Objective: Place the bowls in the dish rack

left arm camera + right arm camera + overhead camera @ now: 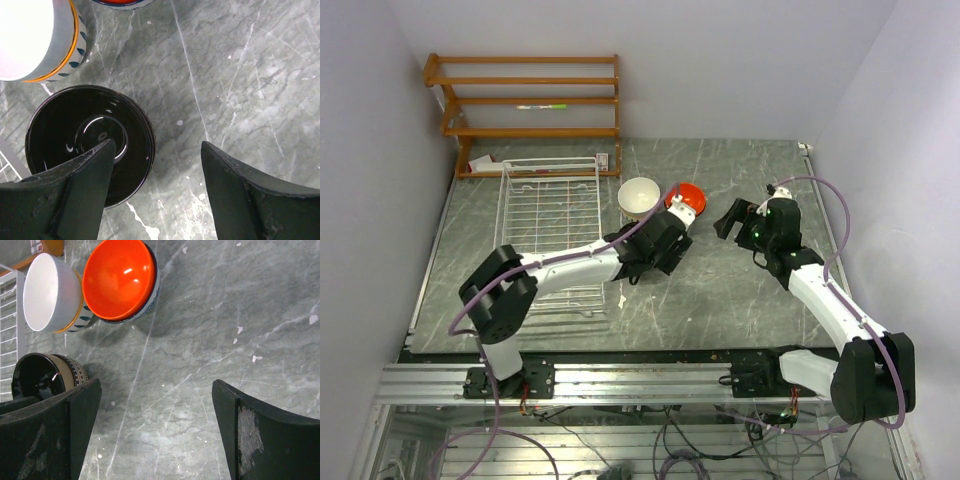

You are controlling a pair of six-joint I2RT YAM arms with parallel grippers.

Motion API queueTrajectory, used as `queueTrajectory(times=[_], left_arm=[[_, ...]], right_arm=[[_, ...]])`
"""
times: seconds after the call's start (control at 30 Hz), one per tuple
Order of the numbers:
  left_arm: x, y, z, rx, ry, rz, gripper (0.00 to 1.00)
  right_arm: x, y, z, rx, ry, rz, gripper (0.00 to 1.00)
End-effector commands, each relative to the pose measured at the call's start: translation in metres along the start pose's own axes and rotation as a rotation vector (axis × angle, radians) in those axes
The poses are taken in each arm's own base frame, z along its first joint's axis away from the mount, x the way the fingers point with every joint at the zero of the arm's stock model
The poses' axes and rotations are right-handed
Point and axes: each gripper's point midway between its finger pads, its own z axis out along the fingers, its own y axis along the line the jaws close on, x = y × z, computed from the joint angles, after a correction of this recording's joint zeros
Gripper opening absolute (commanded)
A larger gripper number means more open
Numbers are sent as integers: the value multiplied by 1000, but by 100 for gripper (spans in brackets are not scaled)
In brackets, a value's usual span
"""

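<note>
A glossy black bowl (90, 142) stands on the table; the right wrist view shows its tan patterned outside (40, 377). My left gripper (157, 145) is open above it, left finger over the inside, right finger outside the rim. In the top view the left gripper (672, 238) hides that bowl. A white bowl with blue pattern (638, 197) and an orange-red bowl (686, 195) stand just behind. The white wire dish rack (550, 225) lies to the left, holding no bowls that I can see. My right gripper (732, 218) is open and empty over bare table (156, 385).
A brown wooden slatted shelf unit (525, 100) stands at the back left behind the rack. Walls close in on the left, back and right. A corner of the rack (7, 160) lies just left of the black bowl.
</note>
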Motion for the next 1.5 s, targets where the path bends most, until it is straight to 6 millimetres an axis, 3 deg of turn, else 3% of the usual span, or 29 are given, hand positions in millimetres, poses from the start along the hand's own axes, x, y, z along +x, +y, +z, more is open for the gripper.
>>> queueTrajectory(times=[0.0, 0.53, 0.83, 1.13, 1.47], left_arm=[[-21, 2, 10, -47, -46, 14, 78], [-3, 10, 35, -101, 8, 13, 59], [0, 16, 35, -92, 4, -17, 49], [11, 22, 36, -101, 17, -37, 49], [9, 22, 33, -95, 9, -48, 35]], right_arm=[[-4, 4, 0, -37, -17, 12, 92], [-2, 2, 2, -41, -12, 24, 91], [-2, 1, 2, -40, -13, 30, 91], [-3, 0, 1, -41, -17, 32, 90], [-2, -1, 1, -36, -16, 35, 90]])
